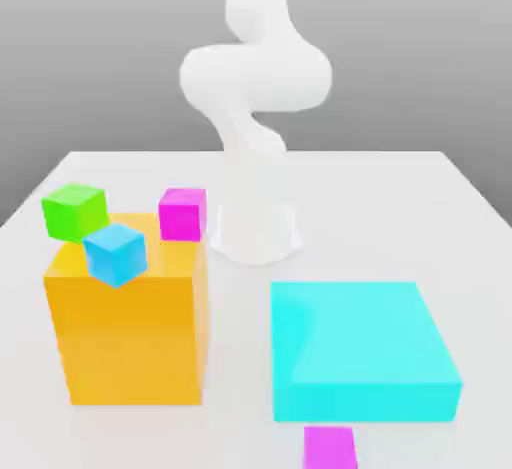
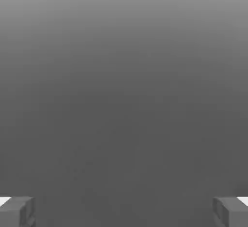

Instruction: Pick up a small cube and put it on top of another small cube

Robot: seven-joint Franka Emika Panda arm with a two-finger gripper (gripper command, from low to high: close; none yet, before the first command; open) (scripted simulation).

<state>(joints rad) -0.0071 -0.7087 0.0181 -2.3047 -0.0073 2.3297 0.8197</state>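
1. The white arm (image 1: 255,87) rose from its base at about the middle of the white table (image 1: 400,207) in the exterior view, its upper links bulging at twelve o'clock above the base.
2. In the hand view the gripper (image 2: 124,211) had its two grey fingertips (image 2: 17,211) standing far apart with nothing between them (plain grey backdrop beyond).
3. One small magenta cube (image 1: 182,214) sat at about ten o'clock from the arm's base, over the far right corner of the orange block's top; whether it touched the block could not be told.
4. The other small magenta cube (image 1: 330,448) lay at six o'clock from the cyan block (image 1: 360,347), near the exterior view's lower edge, partly cut off there.
5. The two magenta cubes stood well apart, with the cyan block between them.
6. The tall orange block (image 1: 130,337) stood at nine o'clock from the cyan block, with a gap between the two.
7. A small blue cube (image 1: 115,254) appeared against the orange block's top, turned at an angle.
8. A small green cube (image 1: 74,211) sat at ten o'clock from the blue cube, close beside it (contact unclear).
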